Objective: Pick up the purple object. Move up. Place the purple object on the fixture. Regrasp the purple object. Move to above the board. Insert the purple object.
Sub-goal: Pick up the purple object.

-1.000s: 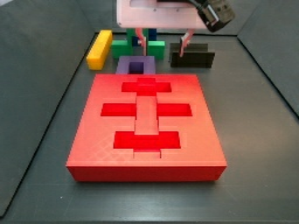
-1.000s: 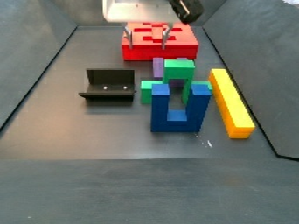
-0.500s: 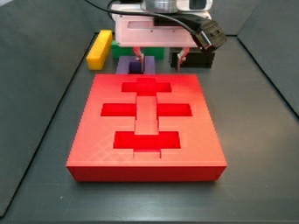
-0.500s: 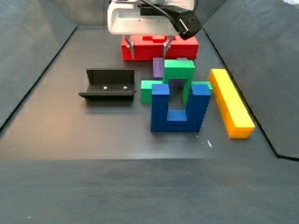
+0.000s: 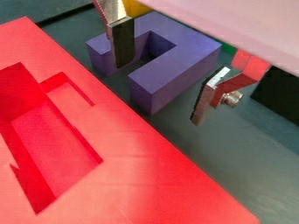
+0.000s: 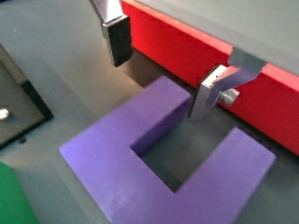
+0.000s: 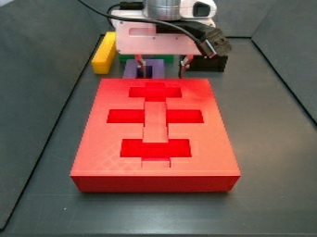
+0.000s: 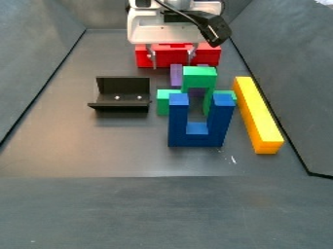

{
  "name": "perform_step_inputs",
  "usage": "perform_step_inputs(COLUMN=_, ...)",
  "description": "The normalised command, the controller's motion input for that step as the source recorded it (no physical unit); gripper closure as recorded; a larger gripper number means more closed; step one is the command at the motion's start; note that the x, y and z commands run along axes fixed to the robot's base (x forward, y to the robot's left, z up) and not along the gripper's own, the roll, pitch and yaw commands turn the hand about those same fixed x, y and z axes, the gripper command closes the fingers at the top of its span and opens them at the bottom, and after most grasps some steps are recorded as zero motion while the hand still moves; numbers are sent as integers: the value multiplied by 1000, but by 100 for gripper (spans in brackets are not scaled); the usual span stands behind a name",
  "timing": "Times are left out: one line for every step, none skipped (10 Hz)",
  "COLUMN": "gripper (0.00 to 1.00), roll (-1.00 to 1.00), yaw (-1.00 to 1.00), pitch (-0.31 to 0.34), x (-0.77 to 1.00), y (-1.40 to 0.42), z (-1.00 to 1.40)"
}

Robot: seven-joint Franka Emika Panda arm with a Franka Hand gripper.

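The purple object [image 5: 176, 74] lies flat on the floor between the board [image 7: 155, 130] and the green block, and also shows in the other wrist view [image 6: 111, 149]. In a side view most of its top shows [image 8: 177, 74], and only parts of it in the other [image 7: 129, 67]. My gripper [image 5: 167, 68] is open and low over it [image 6: 163, 68]. Its fingers [image 5: 121, 39] stand on either side of the block's end next to the board, not touching it. The fixture [image 8: 121, 94] [image 7: 213, 63] stands apart on the floor, and also shows behind the gripper.
A green stepped block [image 8: 196, 83] and a blue U-shaped block [image 8: 202, 119] stand just past the purple object. A yellow bar [image 8: 256, 112] lies beside them. The board's edge [image 6: 222, 61] runs close by the fingers. Dark walls ring the floor.
My gripper has come down from above to just over the purple object, still open. The pieces have not moved.
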Motion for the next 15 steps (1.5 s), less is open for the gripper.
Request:
perform_step_inputs(gripper=0, roll=4, yaw=0, pitch=-23, x=-49, y=0, z=-186)
perform_step_inputs(gripper=0, roll=17, yaw=-29, pitch=0, x=0, y=0, z=-200)
perform_step_inputs(gripper=0, roll=33, yaw=-43, pitch=0, x=0, y=0, z=-237)
perform_step_inputs(gripper=0, roll=33, yaw=-49, pitch=0, x=-37, y=0, z=-200)
perform_step_inputs(gripper=0, roll=20, yaw=0, pitch=0, x=0, y=0, z=-51)
perform_step_inputs(gripper=0, roll=7, yaw=0, pitch=0, x=0, y=0, z=0)
perform_step_inputs(gripper=0, roll=19, yaw=0, pitch=0, x=0, y=0, z=0)
perform_step_inputs(gripper=0, roll=0, yaw=0, pitch=0, x=0, y=0, z=0)
perform_step_inputs(gripper=100, roll=0, yaw=0, pitch=0, x=0, y=0, z=0)
perform_step_inputs(gripper=100, roll=0, yaw=0, pitch=0, x=0, y=0, z=0)
perform_step_inputs(gripper=100, roll=0, yaw=0, pitch=0, x=0, y=0, z=0)
perform_step_inputs(gripper=100, roll=0, yaw=0, pitch=0, x=0, y=0, z=0)
perform_step_inputs(gripper=100, roll=0, yaw=0, pitch=0, x=0, y=0, z=0)
perform_step_inputs(gripper=100, roll=0, yaw=0, pitch=0, x=0, y=0, z=0)
perform_step_inputs(gripper=100, roll=0, yaw=0, pitch=0, x=0, y=0, z=0)
